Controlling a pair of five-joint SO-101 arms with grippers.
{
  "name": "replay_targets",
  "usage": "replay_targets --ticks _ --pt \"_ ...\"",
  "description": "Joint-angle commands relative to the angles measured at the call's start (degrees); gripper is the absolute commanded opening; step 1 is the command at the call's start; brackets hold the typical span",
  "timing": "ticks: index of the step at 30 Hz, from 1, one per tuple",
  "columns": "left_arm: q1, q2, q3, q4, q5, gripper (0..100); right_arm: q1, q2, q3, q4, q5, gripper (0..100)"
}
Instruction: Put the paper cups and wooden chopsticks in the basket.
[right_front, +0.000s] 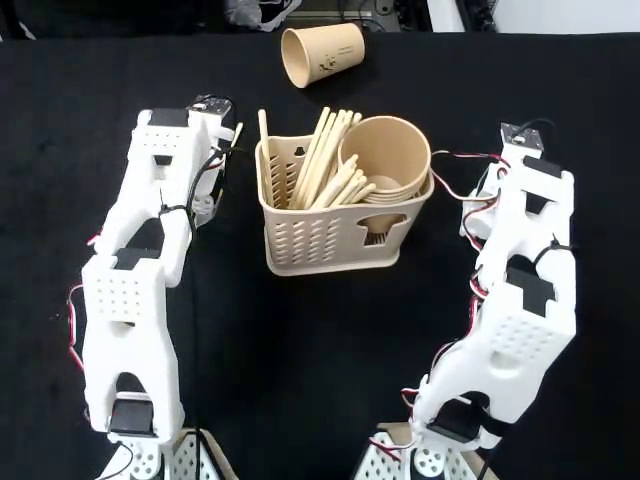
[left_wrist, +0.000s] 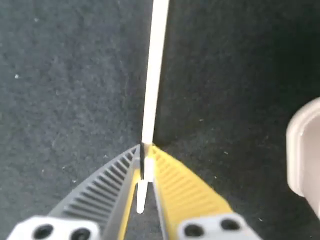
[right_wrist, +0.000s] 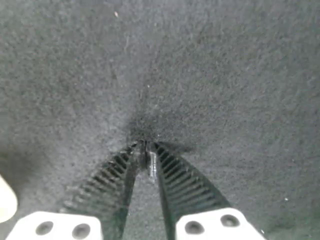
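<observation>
Nearest to the left wrist camera, the left claw (left_wrist: 145, 156) was found closed on a single wooden chopstick (left_wrist: 156, 65). The stick was clamped between the jaw tips and extended away from them over the black table (left_wrist: 60, 100). A pale corner of the basket (left_wrist: 306, 150) was seen near the stick, apart from it. In the right wrist view, the right claw (right_wrist: 146, 152) was found closed with nothing between its jaws. Its tips were held low over the table, and contact with the surface could not be confirmed. In the high view, the left arm (right_front: 140, 260) was placed just beside the left wall of the basket, and the right arm (right_front: 520, 290) was placed near its right wall. The basket was set upright at mid-table. A bundle of chopsticks (right_front: 325, 160) was leaned in its left part, and stacked paper cups (right_front: 385, 150) were seated upright in its right part. One loose paper cup (right_front: 322, 54) was laid on its side on the table beyond the basket, well apart from both claws.
</observation>
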Motion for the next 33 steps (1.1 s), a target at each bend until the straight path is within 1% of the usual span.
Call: replay_targets --ticks 1,4,9,11,12,16,18,21,24,27,29,30,33 --pt "0.8 -1.1 -2.9 1.1 0.0 3 0.0 -1.3 0.1 -0.3 0.4 1.2" --pt "0.9 -4.2 -1.1 1.6 0.3 3 0.0 -1.3 0.0 -0.3 0.4 1.2" --pt "1.7 -11.7 5.3 1.2 0.0 3 0.0 -1.3 0.0 -0.3 0.4 1.2" --pt "1.7 -12.6 5.4 1.2 -0.1 3 0.0 -1.3 0.0 -0.3 0.4 1.2" --pt "1.5 -12.3 4.0 1.2 -0.3 5 0.0 -1.3 0.0 -0.3 0.4 1.2" --pt "0.2 -7.6 -1.8 1.8 -0.7 19 0.0 -1.3 0.1 -0.3 0.4 1.2" --pt "0.1 -2.8 -3.6 1.8 -0.8 20 0.0 -1.3 0.1 -0.3 0.4 1.2" --pt "0.0 4.2 -7.1 1.8 -0.8 18 0.0 -1.3 0.1 -0.3 0.4 1.2" --pt "0.0 9.8 -11.9 5.2 -0.9 15 0.0 -1.3 0.1 -0.3 0.4 1.2" --pt "0.5 13.5 -18.9 8.9 -0.9 2 0.1 -1.3 0.1 -0.3 0.4 1.2" --pt "0.5 15.6 -23.2 11.3 -0.9 4 0.1 -1.3 0.1 -0.3 0.4 1.2" --pt "0.3 16.4 -24.9 12.0 -0.9 2 0.1 -1.3 0.1 -0.3 0.4 1.2" --pt "-0.2 17.1 -26.9 12.7 -0.9 3 0.1 -1.3 0.0 -0.3 0.4 1.2"
